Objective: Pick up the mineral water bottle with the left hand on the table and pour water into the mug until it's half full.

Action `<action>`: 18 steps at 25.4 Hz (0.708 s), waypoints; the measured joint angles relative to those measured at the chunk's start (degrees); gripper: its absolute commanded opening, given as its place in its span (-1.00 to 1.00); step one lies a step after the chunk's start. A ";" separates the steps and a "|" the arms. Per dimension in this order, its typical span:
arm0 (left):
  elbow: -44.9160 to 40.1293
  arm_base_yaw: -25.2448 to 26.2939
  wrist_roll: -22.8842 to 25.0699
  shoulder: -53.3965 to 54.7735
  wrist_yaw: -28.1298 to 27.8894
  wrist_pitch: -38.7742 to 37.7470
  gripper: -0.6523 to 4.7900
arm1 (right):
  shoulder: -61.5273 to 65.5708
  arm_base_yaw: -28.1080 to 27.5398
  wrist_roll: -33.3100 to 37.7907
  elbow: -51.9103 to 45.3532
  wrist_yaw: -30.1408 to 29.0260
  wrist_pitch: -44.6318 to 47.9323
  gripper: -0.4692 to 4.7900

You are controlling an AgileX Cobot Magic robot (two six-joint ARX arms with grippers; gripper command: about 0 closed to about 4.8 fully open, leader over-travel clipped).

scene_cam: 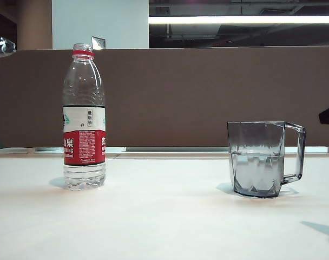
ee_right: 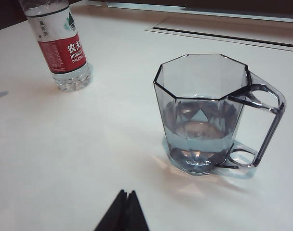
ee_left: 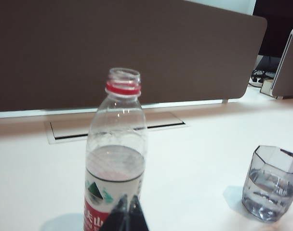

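I see the mineral water bottle (scene_cam: 84, 116) upright on the table (scene_cam: 153, 216) — open neck up — well apart from the mug (scene_cam: 260, 158). Left gripper (ee_left: 126, 202) clenched, empty, near the label; right gripper (ee_right: 126, 196) pinched together, empty, near the mug.

Uncapped mineral water bottle (scene_cam: 84, 116) upright on the table (scene_cam: 153, 216) — well apart, smoky mug (scene_cam: 260, 158) perhaps half full.
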 measured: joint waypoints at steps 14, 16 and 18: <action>0.00 17.84 0.00 -11.78 0.00 -0.28 -0.78 | 0.00 -0.02 -0.02 -0.04 0.00 0.02 -0.81; -0.02 19.71 0.00 -12.46 0.02 -0.83 -0.78 | 0.00 -0.02 -0.02 -0.02 0.00 0.02 -0.81; 0.00 21.09 0.00 -13.14 0.00 -0.79 -0.78 | 0.00 -0.02 -0.02 -0.02 0.00 0.02 -0.81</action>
